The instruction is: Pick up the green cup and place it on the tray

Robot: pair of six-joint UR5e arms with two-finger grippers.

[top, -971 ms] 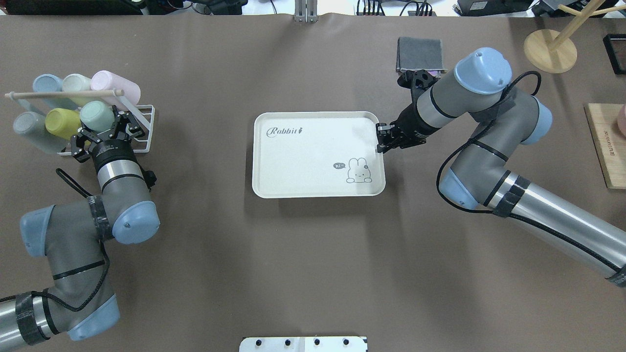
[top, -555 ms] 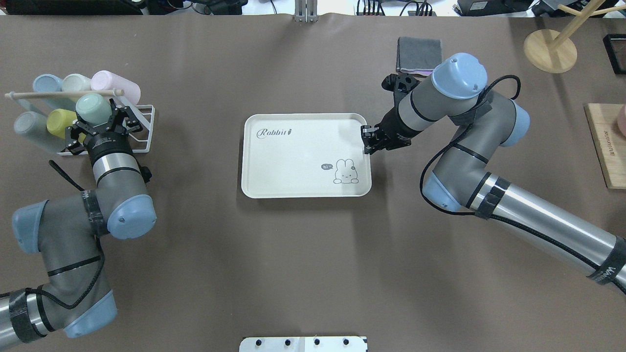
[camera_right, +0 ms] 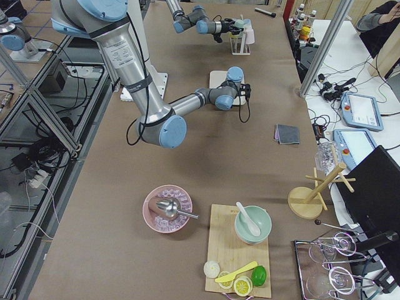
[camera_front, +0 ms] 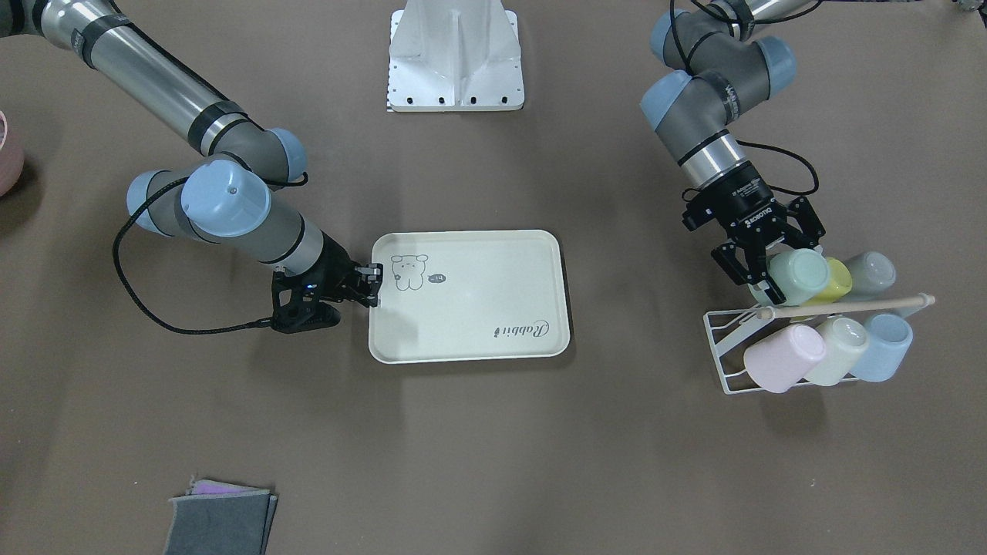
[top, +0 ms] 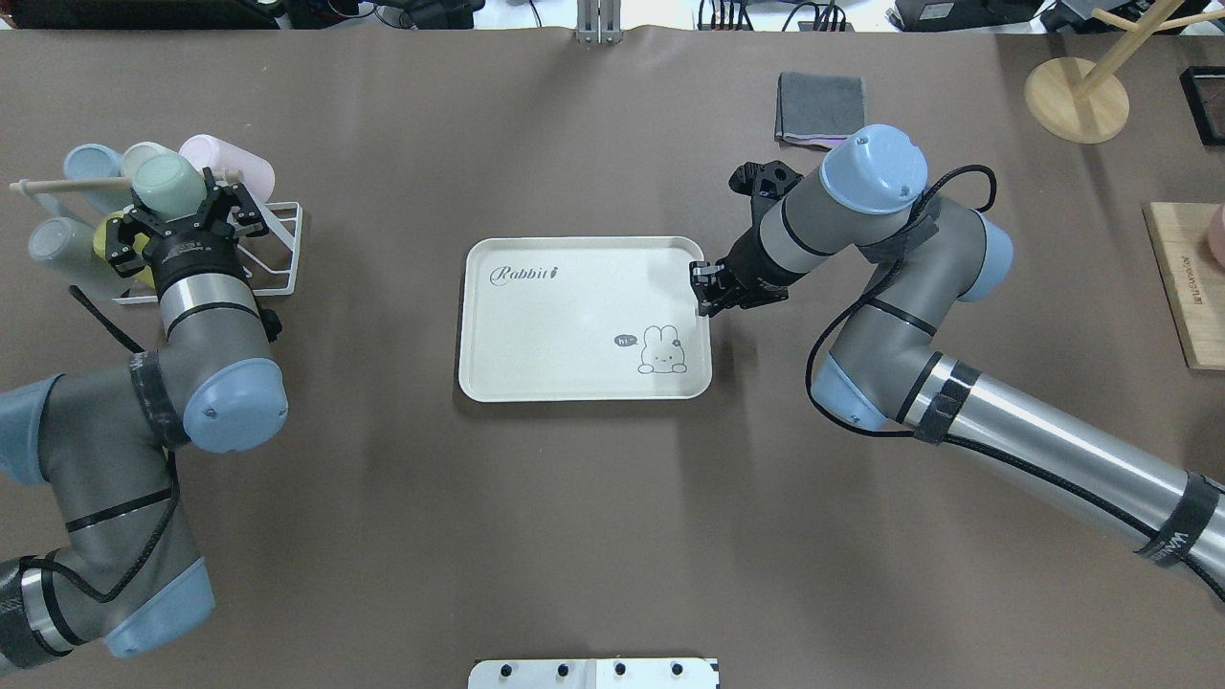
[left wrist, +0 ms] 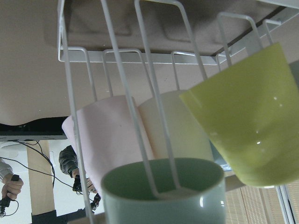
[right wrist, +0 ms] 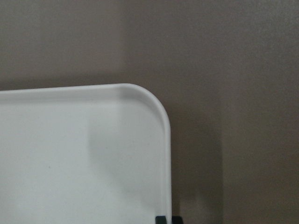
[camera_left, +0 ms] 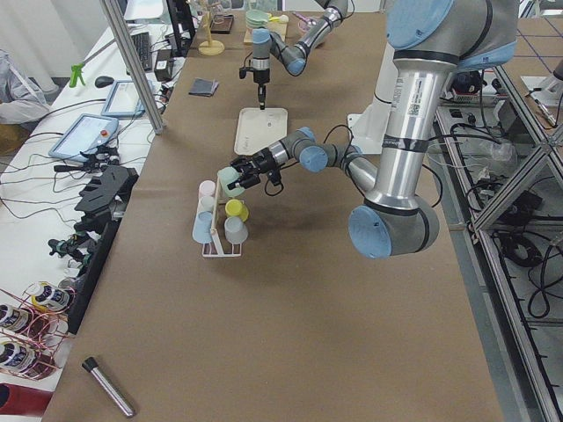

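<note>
We see the left end effector (camera_front: 773,271) grasping the green cup (camera_front: 802,276) at the wire rack (camera_front: 721,356). The right end effector (camera_front: 375,287) clenches the tray (camera_front: 470,297) by its rim on the brown worktop (camera_front: 493,455), with a grey cloth (camera_front: 224,523) well apart.

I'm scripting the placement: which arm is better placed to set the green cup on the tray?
Left. The left gripper holds the green cup above the rack; the right gripper grips the tray by its rim.

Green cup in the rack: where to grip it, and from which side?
Pinch the green cup across its side wall, coming from the robot's side. It sits tilted, mouth down over a prong of the wire rack, base up, other cups crowding beyond. The left gripper holds it that way.
</note>
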